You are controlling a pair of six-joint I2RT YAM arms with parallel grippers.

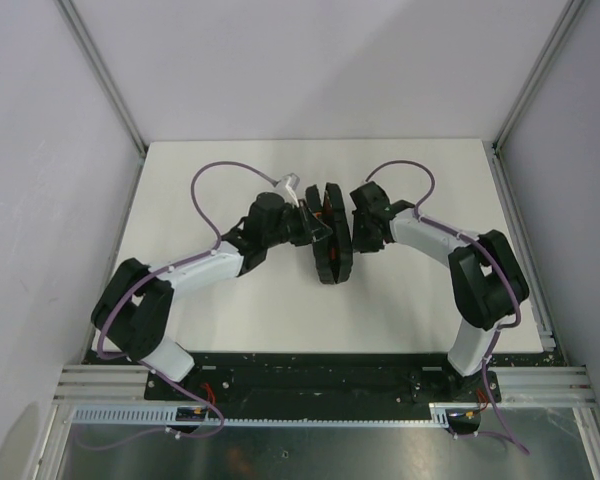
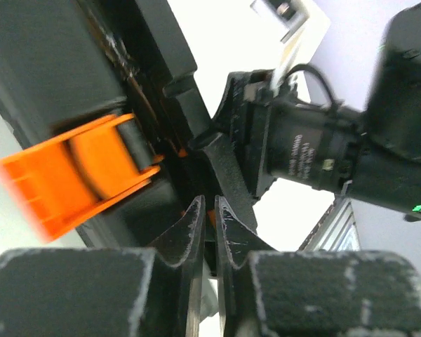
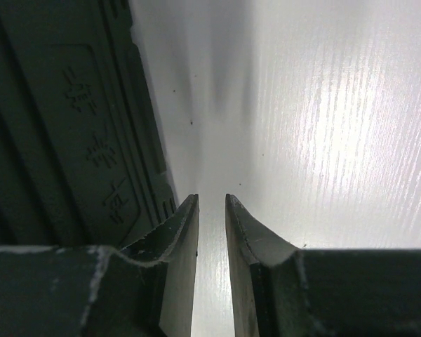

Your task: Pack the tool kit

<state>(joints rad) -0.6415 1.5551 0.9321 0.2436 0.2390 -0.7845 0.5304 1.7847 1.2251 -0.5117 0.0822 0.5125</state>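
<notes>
Top view: the tool kit case (image 1: 330,240) stands on edge mid-table between your left gripper (image 1: 307,224) and right gripper (image 1: 359,226); unsupported, it may topple. Left wrist: jaws nearly closed beside the orange latch (image 2: 77,179), grip unclear. Right wrist: jaws slightly apart, empty.

Tool kit (image 1: 332,238) stands edgewise on white table (image 1: 400,305).

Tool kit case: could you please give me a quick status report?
Left fingers nearly together by the latch, grip unclear. Right fingers slightly apart, empty, beside the case. Case on edge between both arms, halves apart. No obstruction seen.
</notes>
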